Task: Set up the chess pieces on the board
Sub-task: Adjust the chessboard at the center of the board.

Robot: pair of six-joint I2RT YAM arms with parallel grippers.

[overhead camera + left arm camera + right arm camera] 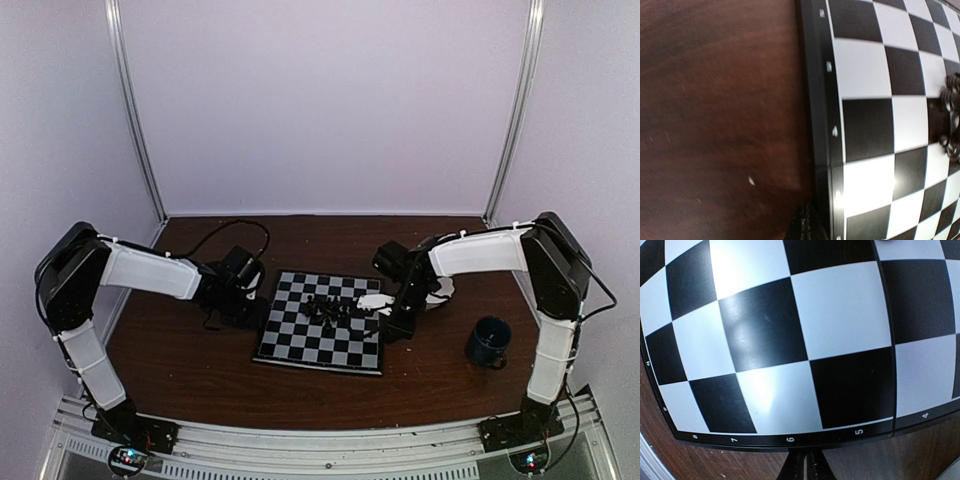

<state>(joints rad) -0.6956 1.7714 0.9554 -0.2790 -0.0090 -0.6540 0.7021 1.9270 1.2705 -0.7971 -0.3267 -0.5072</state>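
Left jaws: clenched, empty, tips at the dark rim of the flat black-and-white checked board (320, 335). Right jaws: clenched, empty, at the opposite rim.

The small glossy black plastic chess pieces (330, 308) lie clustered mid-board, between both jaws.

Handling, as judged: light, rigid, slippery, easily toppled. Take one at a time by its narrow upper body.

Open squares surround the cluster. A dark blue mug (488, 340) stands beyond the right jaws, well apart, on the brown wooden surface (180, 350).
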